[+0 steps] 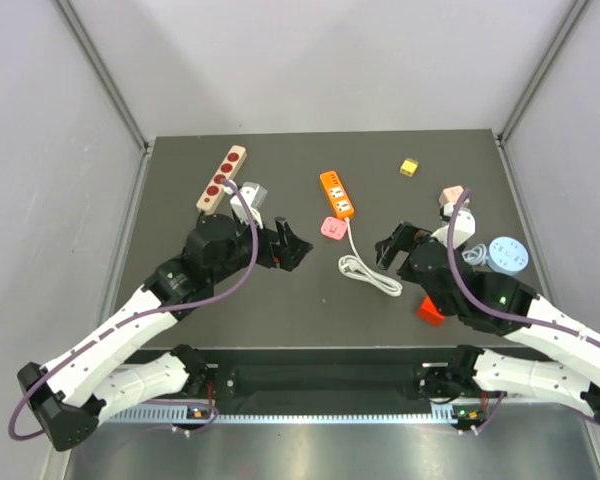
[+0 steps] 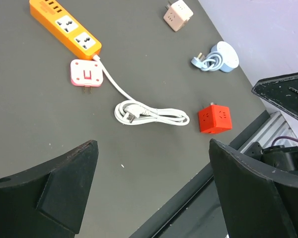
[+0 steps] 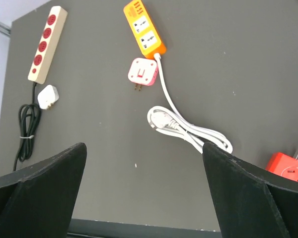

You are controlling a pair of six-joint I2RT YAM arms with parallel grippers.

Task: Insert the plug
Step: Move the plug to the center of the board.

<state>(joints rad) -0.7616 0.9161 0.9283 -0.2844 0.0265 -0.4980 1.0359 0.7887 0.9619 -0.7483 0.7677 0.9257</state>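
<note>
The plug (image 1: 430, 312) is a small red cube lying near the table's front edge, partly under my right arm. It also shows in the left wrist view (image 2: 214, 119) and at the right edge of the right wrist view (image 3: 288, 171). The orange power strip (image 1: 337, 193) lies mid-table, with its white cord (image 1: 370, 273) coiled in front of it. My left gripper (image 1: 298, 247) hovers open, left of the cord, with nothing between its fingers (image 2: 153, 144). My right gripper (image 1: 392, 245) is open too and empty (image 3: 144, 146), just right of the cord and behind the plug.
A pink adapter (image 1: 332, 228) lies at the orange strip's near end. A beige strip with red sockets (image 1: 221, 178) and a white plug (image 1: 252, 193) sit at the back left. A yellow cube (image 1: 409, 166), a beige cube adapter (image 1: 451, 199) and a blue round reel (image 1: 506, 254) are on the right.
</note>
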